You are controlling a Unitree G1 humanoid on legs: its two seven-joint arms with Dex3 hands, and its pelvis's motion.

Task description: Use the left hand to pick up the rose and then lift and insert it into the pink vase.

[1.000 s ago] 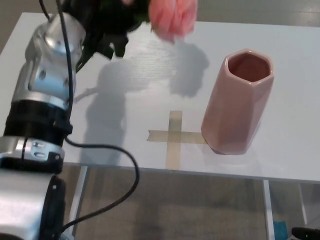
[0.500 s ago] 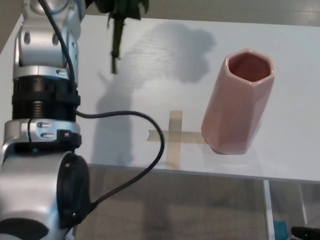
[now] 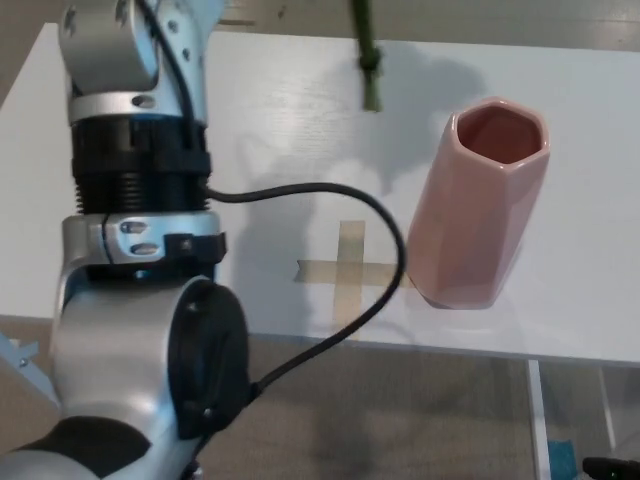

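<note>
Rose stem (image 3: 366, 55) is all I can see of the flower: a thin green stalk hanging from the top edge of the view, its cut end above the white surface (image 3: 560, 130), up and to the left of the pink vase's (image 3: 478, 205) open mouth. My left arm (image 3: 135, 230) rises out of view, so I cannot tell how my fingers sit. I judge the rose light, bendy and easily crushed, best held mid-stem, with the vase liable to tip if knocked

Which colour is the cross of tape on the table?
Beige-tan tape cross, seen in the head view.
</note>
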